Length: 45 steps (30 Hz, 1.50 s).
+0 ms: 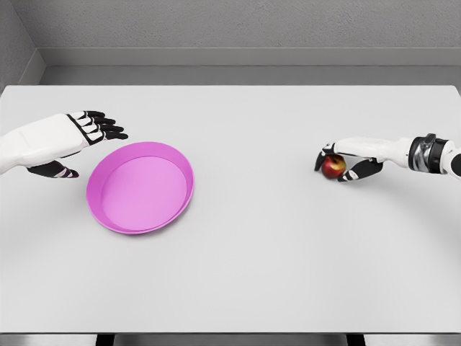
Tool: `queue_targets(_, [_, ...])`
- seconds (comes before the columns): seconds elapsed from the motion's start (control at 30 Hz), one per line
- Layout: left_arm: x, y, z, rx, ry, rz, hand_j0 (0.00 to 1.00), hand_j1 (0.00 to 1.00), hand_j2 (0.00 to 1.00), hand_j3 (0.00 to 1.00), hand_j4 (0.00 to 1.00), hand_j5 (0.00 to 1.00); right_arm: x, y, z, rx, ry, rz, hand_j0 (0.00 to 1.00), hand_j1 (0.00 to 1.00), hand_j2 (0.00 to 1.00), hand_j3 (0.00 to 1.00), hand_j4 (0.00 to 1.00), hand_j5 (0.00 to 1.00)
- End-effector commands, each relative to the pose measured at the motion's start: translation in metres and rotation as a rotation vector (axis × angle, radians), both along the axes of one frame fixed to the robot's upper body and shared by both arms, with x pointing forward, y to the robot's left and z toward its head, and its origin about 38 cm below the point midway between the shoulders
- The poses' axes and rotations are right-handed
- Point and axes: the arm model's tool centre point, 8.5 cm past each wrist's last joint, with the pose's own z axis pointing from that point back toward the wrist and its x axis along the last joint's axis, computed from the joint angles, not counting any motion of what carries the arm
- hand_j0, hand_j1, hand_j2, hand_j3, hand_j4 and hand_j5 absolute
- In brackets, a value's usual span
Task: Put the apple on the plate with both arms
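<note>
Gripping the apple (333, 166), the right hand (344, 164) rests on the white table (259, 252); left hand (83, 137) open beside the plate (115, 216).

plate (141, 216): was pink-magenta, plain
apple (333, 166): was red with a yellowish patch
left hand (81, 137): was white with black fingers
right hand (348, 160): was white and black
desk (274, 259): was pale grey, unpatterned
</note>
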Motion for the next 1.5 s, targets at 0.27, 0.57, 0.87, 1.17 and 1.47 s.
queue_targets(0.27, [0.0, 0.001, 0.001, -0.006, 0.0, 0.003, 1.0, 1.0, 1.0, 1.0, 1.0, 1.0, -0.007, 0.041, 0.032, 0.09, -0.125, 0.236, 0.45, 0.45, 0.45, 0.45, 0.45, 0.45])
queue_targets(0.57, [0.0, 0.001, 0.001, -0.006, 0.0, 0.003, 1.0, 1.0, 1.0, 1.0, 1.0, 1.0, -0.034, 0.152, 0.026, 0.138, -0.109, 0.527, 0.44, 0.44, 0.44, 0.44, 0.44, 0.44])
queue_targets(0.87, [0.0, 0.0, 0.001, -0.005, 0.001, 0.002, 1.0, 1.0, 1.0, 1.0, 1.0, 1.0, -0.022, 0.129, 0.043, 0.149, -0.156, 0.457, 1.0, 1.0, 1.0, 1.0, 1.0, 1.0])
queue_targets(1.17, [0.017, -0.084, -0.006, -0.097, 0.003, -0.164, 1.0, 1.0, 1.0, 1.0, 1.0, 1.0, -0.005, -0.043, 0.095, 0.317, -0.368, -0.056, 1.0, 1.0, 1.0, 1.0, 1.0, 1.0])
queue_targets(1.47, [0.009, -0.236, -0.02, 0.04, 0.093, -0.535, 1.0, 1.0, 1.0, 1.0, 1.0, 1.0, -0.008, -0.039, 0.092, 0.311, -0.361, -0.041, 1.0, 1.0, 1.0, 1.0, 1.0, 1.0])
